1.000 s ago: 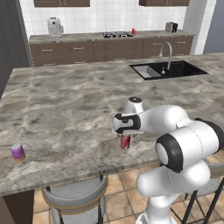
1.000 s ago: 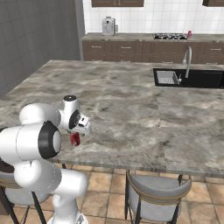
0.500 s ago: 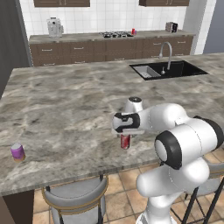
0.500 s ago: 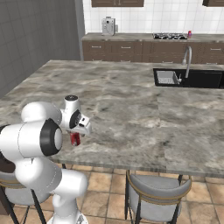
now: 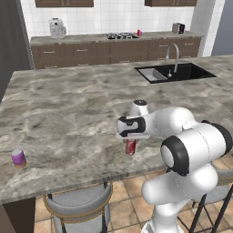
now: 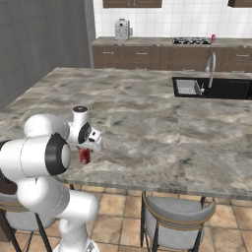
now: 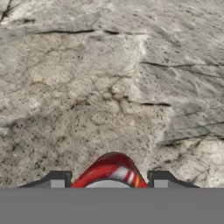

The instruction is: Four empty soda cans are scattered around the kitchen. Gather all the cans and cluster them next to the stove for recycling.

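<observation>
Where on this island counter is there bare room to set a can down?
Bare stone runs between the gripper on the red can and the sink, and between it and the purple can. Tight only near the sink and faucet.

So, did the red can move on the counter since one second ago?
No. The red can stands at the same spot near the counter front edge, under the gripper.
</observation>
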Tool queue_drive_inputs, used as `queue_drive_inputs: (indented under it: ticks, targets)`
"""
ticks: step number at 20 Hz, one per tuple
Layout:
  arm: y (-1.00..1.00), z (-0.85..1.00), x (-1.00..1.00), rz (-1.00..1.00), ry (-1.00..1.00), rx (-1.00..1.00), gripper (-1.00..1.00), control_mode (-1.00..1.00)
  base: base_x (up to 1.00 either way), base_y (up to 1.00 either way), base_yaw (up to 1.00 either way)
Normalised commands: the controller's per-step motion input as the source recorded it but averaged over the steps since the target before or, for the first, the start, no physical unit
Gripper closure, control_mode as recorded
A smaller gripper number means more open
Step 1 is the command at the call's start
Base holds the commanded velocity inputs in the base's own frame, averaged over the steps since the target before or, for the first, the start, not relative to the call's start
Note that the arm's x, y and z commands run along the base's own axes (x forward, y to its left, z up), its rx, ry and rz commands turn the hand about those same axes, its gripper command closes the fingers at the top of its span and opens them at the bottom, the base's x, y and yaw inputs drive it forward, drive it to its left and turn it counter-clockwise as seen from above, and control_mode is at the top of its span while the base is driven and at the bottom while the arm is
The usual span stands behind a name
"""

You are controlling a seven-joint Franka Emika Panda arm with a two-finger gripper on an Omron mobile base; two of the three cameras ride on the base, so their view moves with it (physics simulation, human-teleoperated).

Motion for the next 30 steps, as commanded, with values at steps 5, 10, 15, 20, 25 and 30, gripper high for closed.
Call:
queue_drive_inputs:
  ticks: [5,10,15,20,25,30]
  targets:
    - [-0.23,0.45,-0.13,0.01,0.0,0.0,1.0,-1.0,0.0,0.0,0.0]
    - [-0.16,0.97,-0.74,0.04,0.0,0.0,1.0,-1.0,0.0,0.0,0.0]
    - [-0.02,0.72,-0.99,0.0,0.0,0.0,1.0,-1.0,0.0,0.0,0.0]
    - [0.0,0.31,-1.0,0.0,-0.01,0.0,1.0,-1.0,0.0,0.0,0.0]
    - [-0.13,0.37,-0.95,0.01,-0.02,-0.01,1.0,-1.0,0.0,0.0,0.0]
    - [-0.24,0.38,-0.82,0.01,-0.07,-0.01,1.0,-1.0,0.0,0.0,0.0]
